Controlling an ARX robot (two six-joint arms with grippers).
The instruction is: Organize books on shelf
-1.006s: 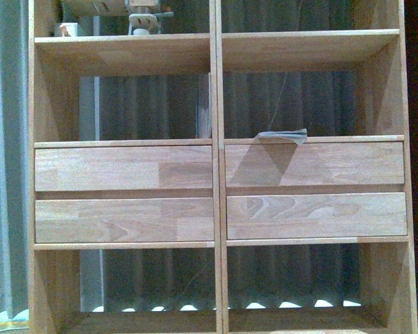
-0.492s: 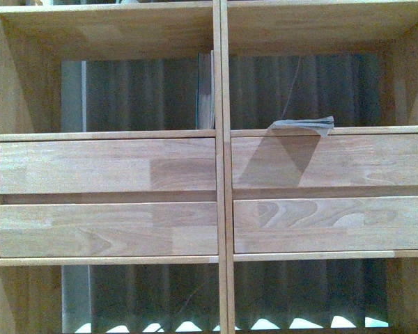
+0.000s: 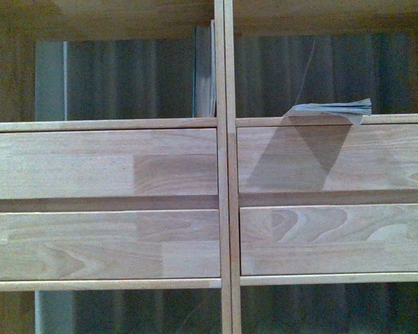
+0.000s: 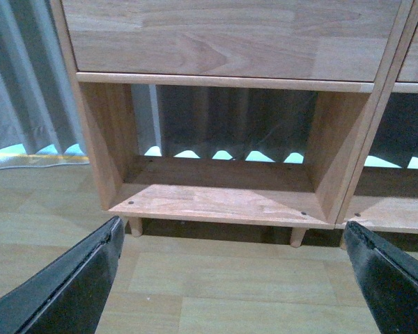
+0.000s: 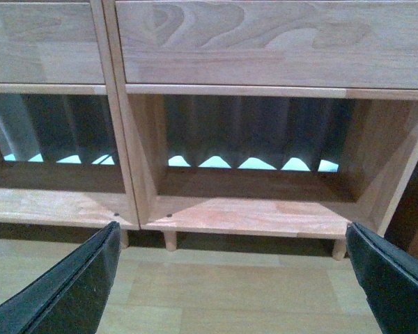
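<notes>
A few paperbacks (image 3: 333, 108) lie flat at upper right of the front view, overhanging the bookcase's (image 3: 125, 167) plank edge; more books (image 3: 204, 69) stand upright against the divider at top centre. The left gripper (image 4: 231, 229) and right gripper (image 5: 233, 229) are both wide open and empty, low by the bottom compartments, so the right one should likely rise and pinch the overhanging edge squarely.

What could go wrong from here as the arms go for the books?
1. The flat book on the right-hand shelf overhangs the front edge; a nudge could tip it off.
2. The upright books stand against the centre divider with nothing on their other side, so a touch may topple them.
3. The left gripper and right gripper, both open, sit low by the bottom compartments; rising, they might clip the drawer fronts.
</notes>
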